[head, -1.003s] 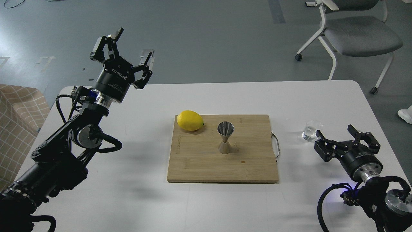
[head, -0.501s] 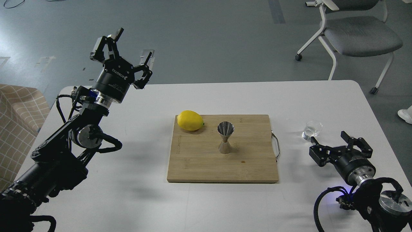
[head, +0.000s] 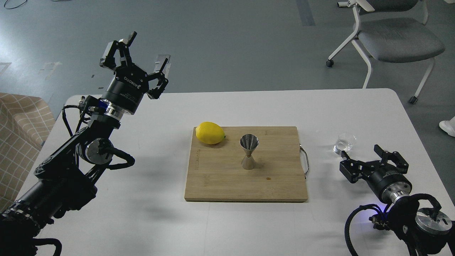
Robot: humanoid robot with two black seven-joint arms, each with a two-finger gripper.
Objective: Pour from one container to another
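A small clear glass tumbler (head: 344,143) stands on the white table, right of the board. The steel hourglass jigger (head: 249,151) stands upright near the middle of the wooden cutting board (head: 245,185). My right gripper (head: 360,151) lies low over the table just in front of and slightly right of the tumbler, open, fingers pointing toward it, nothing between them. My left gripper (head: 145,48) is raised high over the table's far left corner, open and empty, far from both containers.
A yellow lemon (head: 210,133) rests on the board's far left corner. The board has a metal handle (head: 305,162) on its right edge. A grey office chair (head: 391,35) stands beyond the table's far right. A beige checked seat (head: 17,135) sits at the left.
My right gripper has come down slightly; it stood close to the tumbler a second ago and is still there. The left arm barely moved.
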